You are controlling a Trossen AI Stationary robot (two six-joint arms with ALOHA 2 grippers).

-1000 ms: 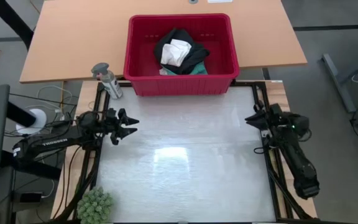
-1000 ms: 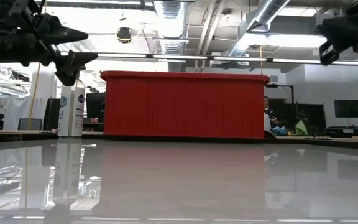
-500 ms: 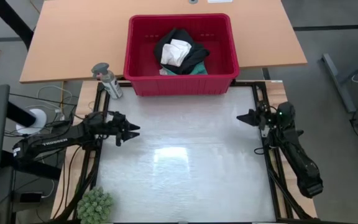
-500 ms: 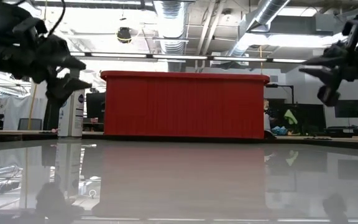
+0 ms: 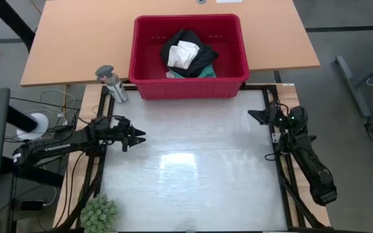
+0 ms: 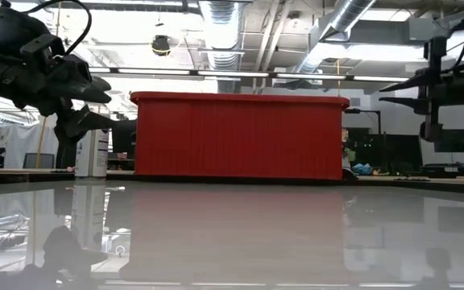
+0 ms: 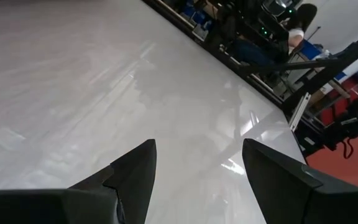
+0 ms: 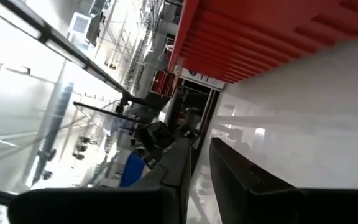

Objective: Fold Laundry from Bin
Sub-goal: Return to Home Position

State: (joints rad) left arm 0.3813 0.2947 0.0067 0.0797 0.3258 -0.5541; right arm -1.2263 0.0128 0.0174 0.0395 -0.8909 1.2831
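The red bin [image 5: 146,65] stands at the table's far edge, on the middle; its slotted front wall [image 6: 240,137] fills the low view. The laundry [image 5: 188,54] lies heaped inside it: black clothing with a white piece on top and turquoise cloth at the near side. My left gripper [image 5: 137,135] hovers open over the table's left side, fingers pointing level toward the right. My right gripper [image 5: 251,115] hovers at the right side near the bin's near right corner, pointing level toward the left. Its fingers stand a narrow gap apart [image 8: 201,142], with nothing between them.
A spray bottle [image 5: 112,83] stands left of the bin, beyond my left gripper. A small green plant [image 5: 99,213] sits at the near left corner. The glossy white work surface [image 5: 186,162] stretches between the two arms. The wooden desk [image 5: 76,39] lies behind it.
Both grippers have sunk lower, and my right one has tipped up from slanting downward to pointing level. My right gripper has also rolled about its own axis and shifted a little toward the bin's near right corner. The bin and laundry have not moved.
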